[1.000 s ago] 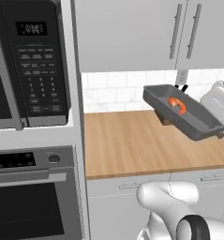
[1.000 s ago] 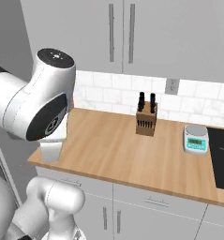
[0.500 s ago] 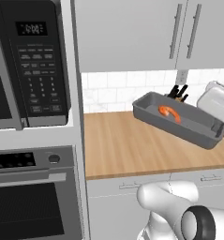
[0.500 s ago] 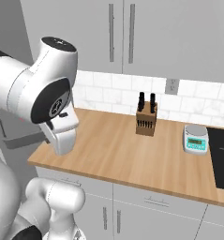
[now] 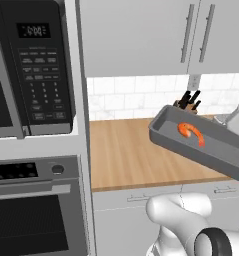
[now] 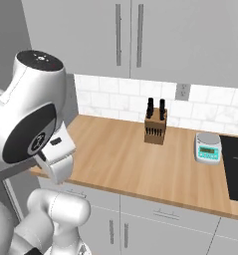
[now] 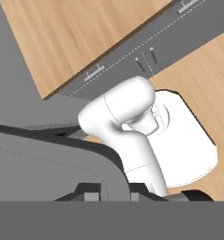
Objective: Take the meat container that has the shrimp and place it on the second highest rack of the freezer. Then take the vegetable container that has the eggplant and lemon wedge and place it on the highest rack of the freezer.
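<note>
At right of the left base view, my pincer holds the tray tilted, shrimp inside, above the counter.

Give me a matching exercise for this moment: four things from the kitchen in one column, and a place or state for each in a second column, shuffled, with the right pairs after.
Things:
1. meat container
2. shrimp
3. knife block
4. kitchen scale

Places or states:
A. on the counter beside the black cooktop
B. lying inside the tray
C. tilted, up above the counter
D. on the counter near the tiled wall, dark handles up

Pairs: 1-C, 2-B, 3-D, 4-A
</note>
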